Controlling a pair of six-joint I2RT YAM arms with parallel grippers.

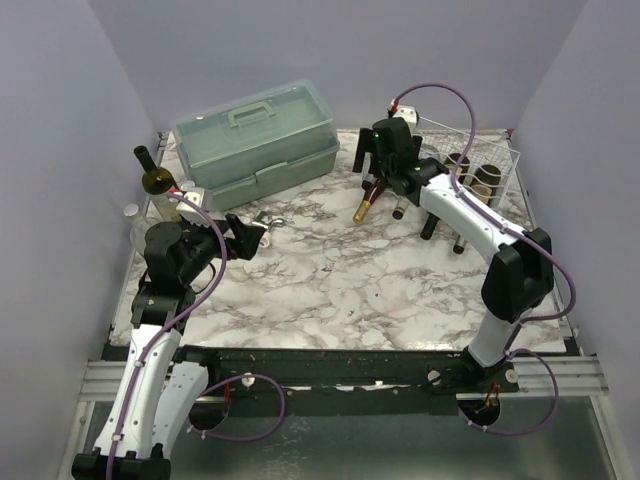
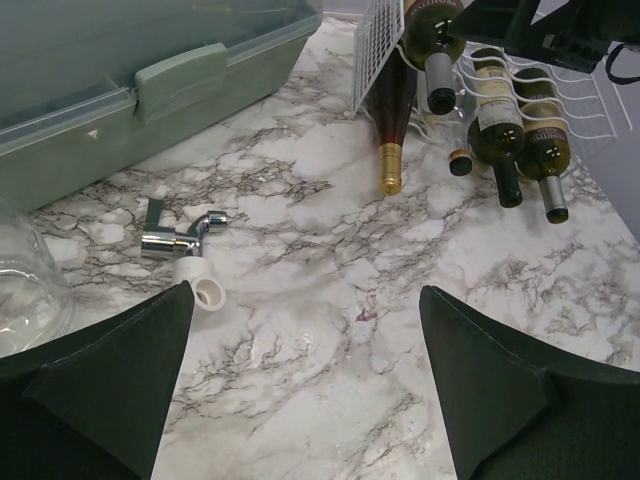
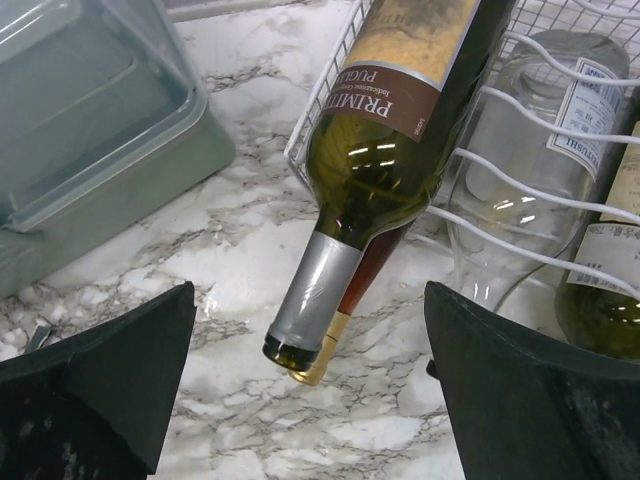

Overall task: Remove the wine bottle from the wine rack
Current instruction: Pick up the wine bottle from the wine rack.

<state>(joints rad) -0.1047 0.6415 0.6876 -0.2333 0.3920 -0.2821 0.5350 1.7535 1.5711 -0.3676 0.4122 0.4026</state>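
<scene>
Wine rack [image 1: 488, 150] sits at far right corner of worktop [image 1: 330, 290], bottles lying in it w/ necks pointing toward near-left. Wine bottle [image 3: 400, 150], green glass w/ silver-foil neck, lies at rack's left end, neck poking out past the wire, tilted down. Gold-capped bottle [image 3: 322, 368] just beneath it. R gripper [image 3: 308, 295] hangs over that neck, fingers spread wide either side, not touching. L gripper [image 2: 305, 295] near left edge, high over bare marble, also spread, holding nothing. Grey-green toolbox [image 1: 255, 140] at far left.

wine bottle [image 3: 400, 170]: green, silver-foil neck, lying neck-out in rack | wine rack [image 1: 495, 150]: white wire, holding several bottles
</scene>
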